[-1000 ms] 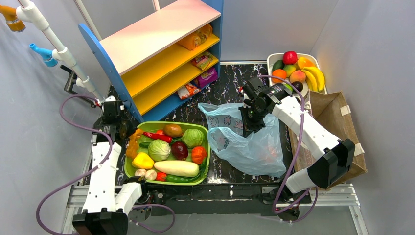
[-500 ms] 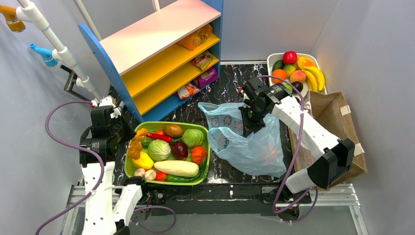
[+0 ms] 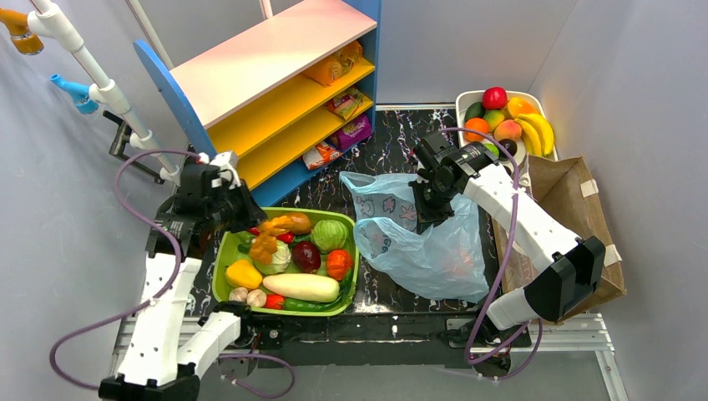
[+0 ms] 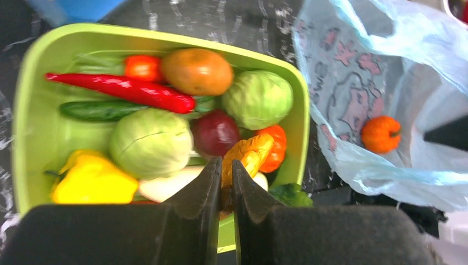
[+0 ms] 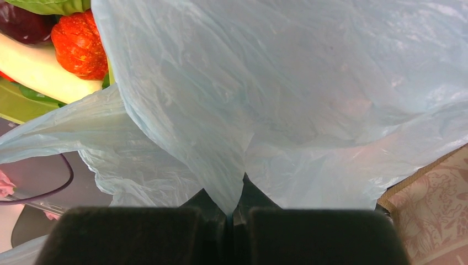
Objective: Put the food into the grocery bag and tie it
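Bag (image 3: 426, 251): thin, translucent blue, crinkled; fold pinched in right gripper (image 5: 234, 203). Left gripper (image 4: 227, 168) pinches yellow-orange food (image 4: 251, 154) over tray (image 4: 33, 110).

**Robot body.** Left arm (image 3: 171, 305) and right arm (image 3: 522, 219): white, boxy link shells joined by rounded black joint housings. A purple cable (image 3: 116, 177) loops loosely along each arm. Left pincer (image 4: 227, 168) and right pincer (image 5: 234, 207): paired matte-black fingers with flat faces, tapering towards the tips.

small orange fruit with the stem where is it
Left wrist view, right side: the orange fruit lies inside the blue bag, right of the green tray.
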{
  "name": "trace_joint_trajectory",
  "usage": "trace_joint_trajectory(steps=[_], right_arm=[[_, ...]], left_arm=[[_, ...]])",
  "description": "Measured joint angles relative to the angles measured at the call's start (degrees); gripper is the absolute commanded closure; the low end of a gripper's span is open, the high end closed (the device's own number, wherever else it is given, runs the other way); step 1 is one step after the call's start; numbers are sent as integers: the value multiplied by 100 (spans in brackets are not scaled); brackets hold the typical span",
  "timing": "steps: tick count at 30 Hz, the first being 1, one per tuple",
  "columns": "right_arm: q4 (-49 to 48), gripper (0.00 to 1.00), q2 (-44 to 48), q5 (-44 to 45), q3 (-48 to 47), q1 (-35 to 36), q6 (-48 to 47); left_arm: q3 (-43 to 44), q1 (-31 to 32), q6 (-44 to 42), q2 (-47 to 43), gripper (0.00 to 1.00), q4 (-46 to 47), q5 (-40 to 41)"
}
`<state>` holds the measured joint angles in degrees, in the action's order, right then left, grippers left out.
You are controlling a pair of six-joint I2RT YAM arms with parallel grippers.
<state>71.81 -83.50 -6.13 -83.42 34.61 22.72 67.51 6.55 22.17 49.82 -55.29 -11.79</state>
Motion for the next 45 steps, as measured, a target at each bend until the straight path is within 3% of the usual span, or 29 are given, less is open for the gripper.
trace_joint_trajectory(steps=[6, 16, 31, 45], right_arm=[[-2, 99, 11, 31, 76, 0, 35], [-4, 99, 103, 118, 81, 0, 59], [-26, 99, 256, 149, 76, -85, -22], [-131, 99, 433, 151, 70, -199, -20]], left_arm=[[90, 1408, 391, 660, 100, 656, 55], [796, 2647, 734, 2463, 100, 1714, 0], [2323, 3440, 1231, 4758, 100, 2682, -726], [2500, 3633, 2216, 5392, 100, 3541, -1499]])
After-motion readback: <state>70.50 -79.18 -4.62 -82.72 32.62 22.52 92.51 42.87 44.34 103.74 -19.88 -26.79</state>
